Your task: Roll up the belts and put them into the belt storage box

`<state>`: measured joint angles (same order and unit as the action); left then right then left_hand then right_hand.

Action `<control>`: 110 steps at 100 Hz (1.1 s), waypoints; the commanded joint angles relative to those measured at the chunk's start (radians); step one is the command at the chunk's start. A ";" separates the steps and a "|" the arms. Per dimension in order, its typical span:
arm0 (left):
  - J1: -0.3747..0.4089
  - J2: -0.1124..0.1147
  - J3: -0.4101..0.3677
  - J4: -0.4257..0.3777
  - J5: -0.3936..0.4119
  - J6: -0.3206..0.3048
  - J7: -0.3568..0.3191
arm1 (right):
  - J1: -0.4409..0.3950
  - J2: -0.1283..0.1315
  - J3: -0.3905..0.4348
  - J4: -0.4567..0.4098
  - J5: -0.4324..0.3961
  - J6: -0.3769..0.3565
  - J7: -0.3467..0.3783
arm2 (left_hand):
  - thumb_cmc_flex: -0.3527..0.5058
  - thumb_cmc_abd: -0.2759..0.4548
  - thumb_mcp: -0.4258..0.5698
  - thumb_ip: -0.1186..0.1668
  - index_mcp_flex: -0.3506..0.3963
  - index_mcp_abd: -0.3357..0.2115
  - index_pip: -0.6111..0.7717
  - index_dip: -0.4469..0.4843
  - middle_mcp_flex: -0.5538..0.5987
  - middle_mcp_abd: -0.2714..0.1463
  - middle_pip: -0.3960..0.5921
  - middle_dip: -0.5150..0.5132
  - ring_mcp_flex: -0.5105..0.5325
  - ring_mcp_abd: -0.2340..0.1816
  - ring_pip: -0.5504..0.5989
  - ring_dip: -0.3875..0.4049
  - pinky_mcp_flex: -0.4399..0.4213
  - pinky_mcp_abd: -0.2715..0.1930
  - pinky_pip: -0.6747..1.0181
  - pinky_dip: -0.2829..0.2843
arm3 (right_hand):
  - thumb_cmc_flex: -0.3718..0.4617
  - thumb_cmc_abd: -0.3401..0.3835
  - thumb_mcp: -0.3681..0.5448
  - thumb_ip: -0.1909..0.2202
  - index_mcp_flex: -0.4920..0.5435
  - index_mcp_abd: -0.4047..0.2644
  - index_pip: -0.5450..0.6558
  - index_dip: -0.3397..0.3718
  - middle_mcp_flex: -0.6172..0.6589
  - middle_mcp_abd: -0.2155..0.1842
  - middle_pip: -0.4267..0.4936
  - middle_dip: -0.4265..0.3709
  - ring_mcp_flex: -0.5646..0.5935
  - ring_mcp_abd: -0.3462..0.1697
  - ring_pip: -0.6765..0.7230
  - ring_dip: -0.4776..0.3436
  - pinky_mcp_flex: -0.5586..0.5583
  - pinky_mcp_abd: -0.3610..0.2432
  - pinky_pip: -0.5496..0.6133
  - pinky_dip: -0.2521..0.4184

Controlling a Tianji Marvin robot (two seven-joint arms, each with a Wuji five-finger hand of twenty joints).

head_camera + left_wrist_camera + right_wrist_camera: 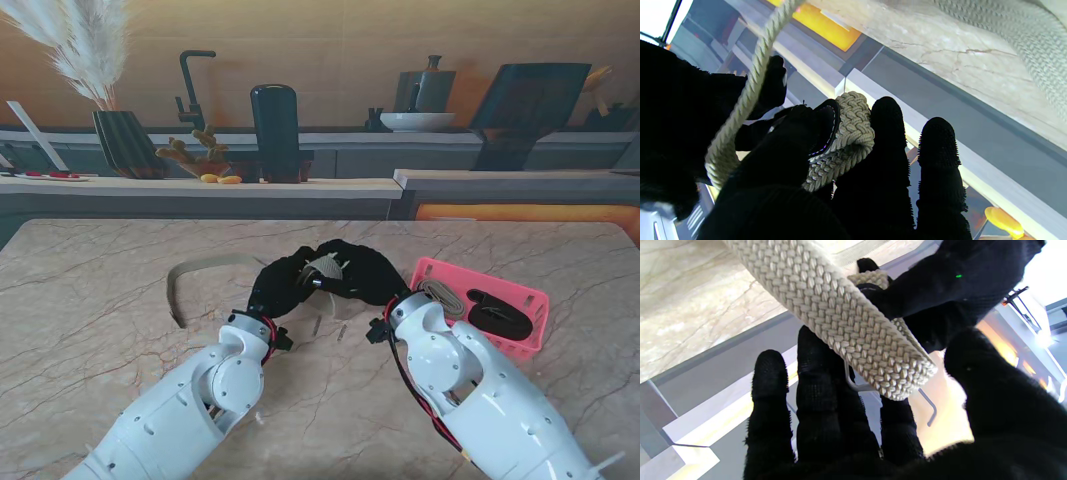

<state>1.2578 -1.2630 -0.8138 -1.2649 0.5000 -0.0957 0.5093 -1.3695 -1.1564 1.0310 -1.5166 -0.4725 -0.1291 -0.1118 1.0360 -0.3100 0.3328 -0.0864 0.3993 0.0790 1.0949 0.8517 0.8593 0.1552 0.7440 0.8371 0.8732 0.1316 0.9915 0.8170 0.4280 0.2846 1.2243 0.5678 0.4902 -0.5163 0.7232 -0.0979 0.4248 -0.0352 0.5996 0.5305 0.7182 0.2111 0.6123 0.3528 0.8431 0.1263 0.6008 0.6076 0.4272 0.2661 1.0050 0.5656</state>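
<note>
This looks like a kitchen, or a staged one. A pale marble-patterned table top [120, 330] stands before a grey counter [200, 190] bearing a black curved tap [190, 85], a white bowl [417, 121] and a ribbed dark vase of pampas grass [125, 140].

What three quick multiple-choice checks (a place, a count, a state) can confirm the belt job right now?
1. Where is the pink storage box?
A. By the right arm
B. By the left arm
C. On the far counter

2. How many belts lie in the box?
A. None
B. Two
C. Four

3. What is the left robot hand doing?
A. Resting open
B. Holding the beige woven belt
C. Holding the box

Key: 1 A, it sits to the right of the right robot hand. 2 B, a beige roll and a black roll. 3 B, the left wrist view shows its fingers around the belt's end.
</note>
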 commanded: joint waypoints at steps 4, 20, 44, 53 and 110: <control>0.020 -0.021 -0.008 0.000 -0.050 -0.035 -0.007 | -0.012 0.000 0.019 -0.016 0.014 -0.051 -0.010 | 0.134 0.080 -0.010 -0.012 -0.011 -0.109 0.035 0.017 -0.002 -0.028 0.086 0.064 -0.042 -0.046 -0.016 0.025 -0.038 -0.026 -0.023 0.008 | -0.033 -0.007 -0.028 0.028 -0.054 -0.041 -0.034 0.018 -0.064 -0.063 -0.036 -0.003 -0.046 -0.028 -0.039 -0.007 -0.010 -0.044 -0.034 0.039; 0.064 -0.030 -0.040 -0.049 -0.187 -0.062 -0.057 | -0.029 -0.001 0.053 -0.019 0.042 -0.093 -0.014 | 0.168 0.096 -0.069 -0.004 -0.007 -0.129 0.025 0.022 -0.007 -0.038 0.064 0.079 -0.059 -0.035 -0.041 0.035 -0.060 -0.021 -0.053 0.005 | -0.018 0.007 -0.027 0.021 -0.093 -0.099 -0.043 0.022 -0.113 -0.064 -0.061 -0.007 -0.079 -0.049 -0.058 -0.010 0.000 -0.075 -0.044 0.063; 0.115 -0.038 -0.067 -0.114 -0.343 -0.075 -0.108 | -0.060 -0.004 0.092 -0.031 0.063 -0.079 -0.025 | 0.183 0.098 -0.085 0.005 0.005 -0.140 0.005 0.037 -0.005 -0.037 0.028 0.107 -0.074 -0.012 -0.070 0.054 -0.085 -0.009 -0.088 0.017 | -0.108 -0.040 -0.030 0.011 -0.153 -0.082 -0.048 0.002 -0.198 -0.030 -0.028 0.037 -0.116 -0.068 0.047 0.060 0.011 -0.102 -0.051 0.144; 0.119 -0.039 -0.067 -0.118 -0.341 -0.077 -0.100 | -0.075 -0.001 0.097 -0.052 0.067 -0.026 -0.006 | 0.182 0.101 -0.087 0.005 0.003 -0.141 0.004 0.037 -0.008 -0.038 0.026 0.109 -0.075 -0.013 -0.071 0.056 -0.087 -0.010 -0.088 0.019 | -0.123 -0.046 -0.082 0.016 -0.142 0.046 -0.110 -0.025 -0.213 0.013 0.033 0.086 -0.093 -0.069 0.170 0.127 0.042 -0.096 -0.012 0.173; 0.104 -0.041 -0.052 -0.092 -0.245 -0.058 -0.047 | -0.095 0.005 0.003 -0.090 0.054 0.095 0.039 | 0.198 0.104 -0.099 0.009 -0.005 -0.121 -0.002 0.059 -0.015 -0.018 0.038 0.119 -0.079 0.008 -0.052 0.064 -0.097 0.006 -0.073 0.027 | -0.172 -0.013 -0.134 0.024 0.112 0.240 -0.394 0.031 -0.048 0.092 0.030 0.045 -0.022 0.067 0.131 0.088 0.000 0.036 0.059 0.167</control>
<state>1.3604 -1.2952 -0.8681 -1.3566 0.2494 -0.1620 0.4575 -1.4628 -1.1439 1.0546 -1.6079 -0.3821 -0.0132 -0.0615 1.1355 -0.2778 0.2075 -0.0882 0.3926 0.0424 1.0784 0.9015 0.8292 0.1555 0.7320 0.9136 0.8087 0.1568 0.9173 0.8654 0.3416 0.2874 1.1370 0.5694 0.2828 -0.4938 0.6112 -0.0853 0.4965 0.2501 0.2155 0.5422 0.6442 0.3316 0.5992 0.3710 0.7780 0.2178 0.6815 0.6642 0.4217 0.3059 1.0332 0.7251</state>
